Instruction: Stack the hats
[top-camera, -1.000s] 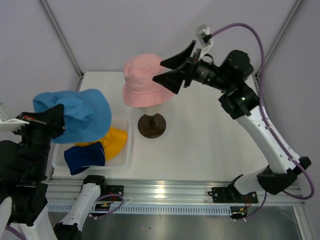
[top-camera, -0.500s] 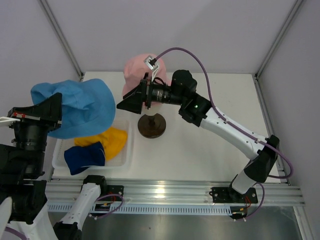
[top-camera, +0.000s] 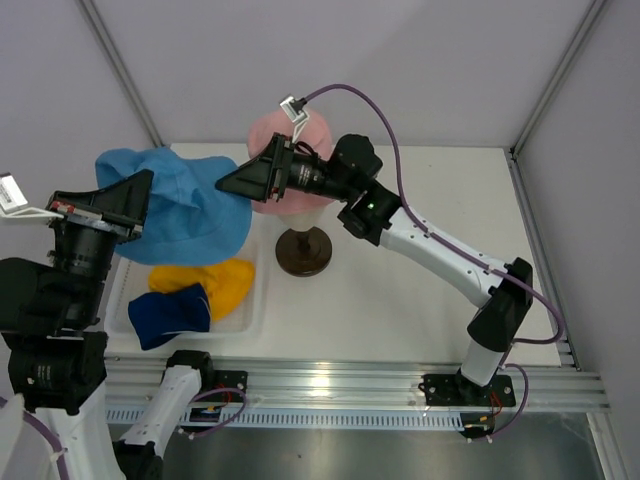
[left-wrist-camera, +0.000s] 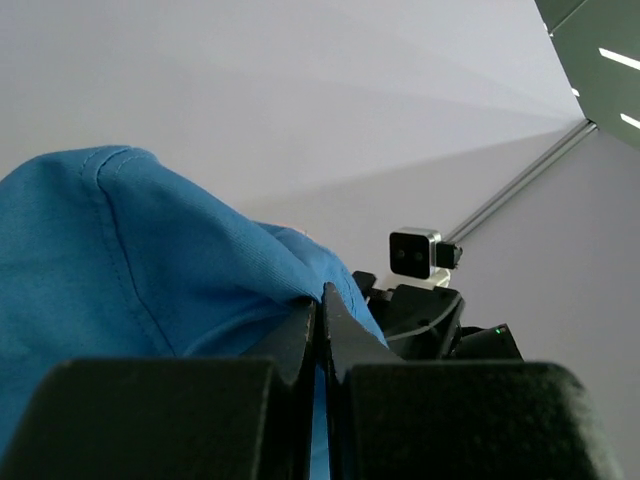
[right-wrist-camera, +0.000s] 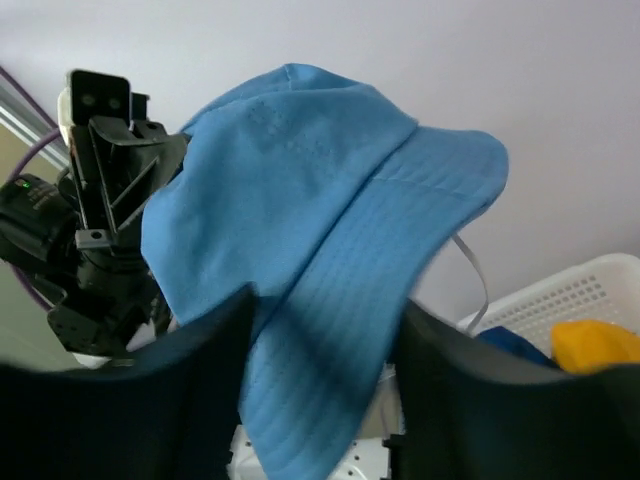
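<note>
Here, left of centre in the top view, the light blue hat hangs between your two arms. Your left gripper has its fingers clenched on the hat's fabric, the fold pinched tight in the left wrist view. Your right gripper is half open at the hat's right edge, and the brim droops between its fingers, which are not closed on it.

The left gripper holds the raised hat pinched at its edge, above the tray. The right gripper faces it, fingers spread around that hat's brim. Behind the right gripper, the second hat sits on the head form on the tabletop. Below the left gripper, a third hat and a fourth hat lie side by side in the tray.
</note>
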